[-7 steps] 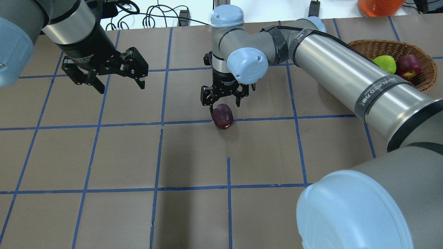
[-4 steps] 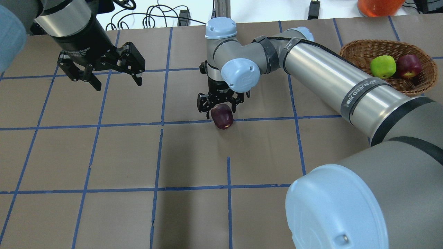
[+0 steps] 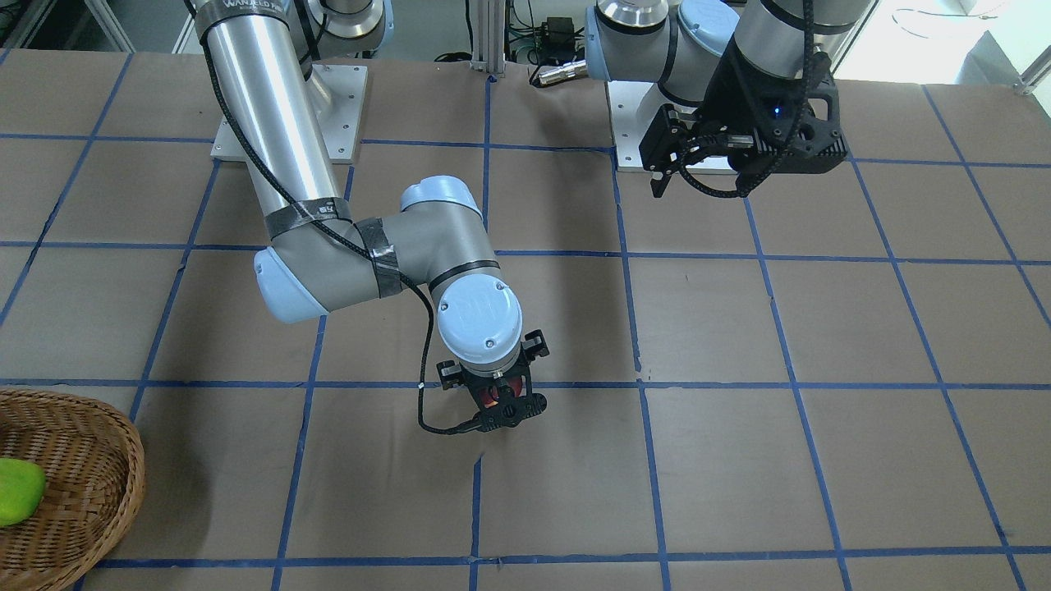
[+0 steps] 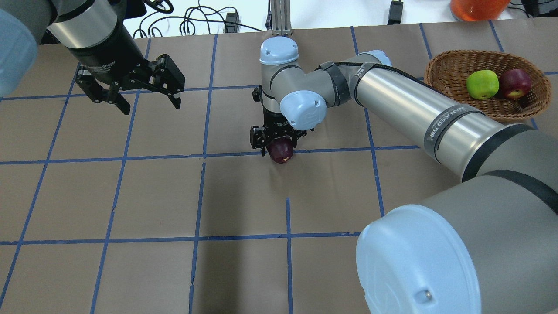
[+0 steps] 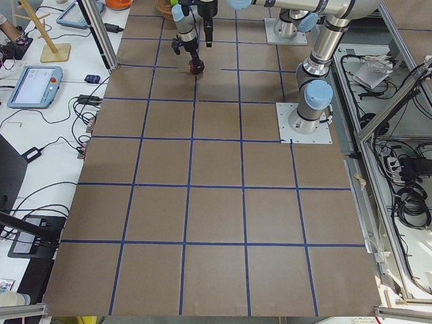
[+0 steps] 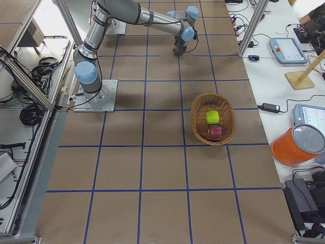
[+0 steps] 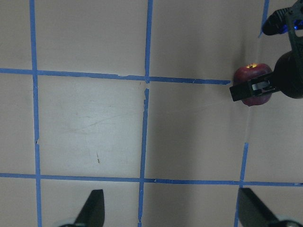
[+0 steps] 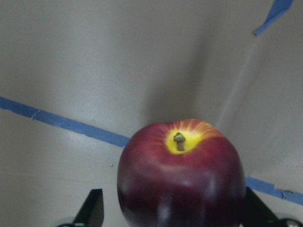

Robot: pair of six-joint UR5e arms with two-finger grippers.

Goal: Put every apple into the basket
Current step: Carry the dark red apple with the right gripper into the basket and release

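A dark maroon apple sits on the table at a blue tape line, stem up. My right gripper is lowered over it, open, with a finger on each side; in the right wrist view the apple fills the gap and the left finger stands clear of it. The wicker basket at the far right holds the yellow-green apple and the red apple. My left gripper hangs open and empty above the far left of the table.
An orange container stands beyond the basket off the table's far edge. Cables lie along the far edge. Both arm bases are bolted to the table on the robot's side. Blue tape lines grid the brown table.
My right gripper has come down from above the maroon apple until its fingers straddle it. The apple has not moved. The left gripper has shifted only slightly.
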